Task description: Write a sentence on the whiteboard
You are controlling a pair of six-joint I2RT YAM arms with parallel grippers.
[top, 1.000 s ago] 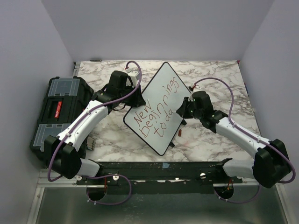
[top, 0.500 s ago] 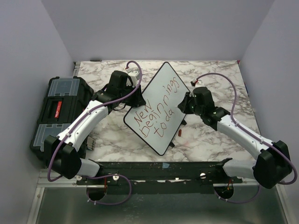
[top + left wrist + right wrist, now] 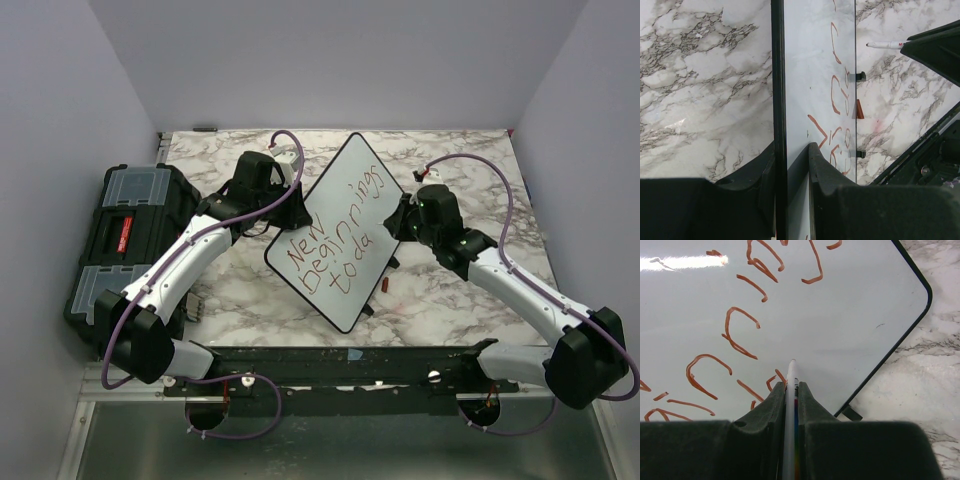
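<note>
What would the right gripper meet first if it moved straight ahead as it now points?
The whiteboard: the marker in the right gripper points at its face; whether the tip touches is unclear.

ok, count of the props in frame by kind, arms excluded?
whiteboard: 1
marker: 1
toolbox: 1
small red piece on the table by the board, too small to identify: 1
Total: 4

whiteboard (image 3: 343,312) right of toolbox (image 3: 125,240)
</note>
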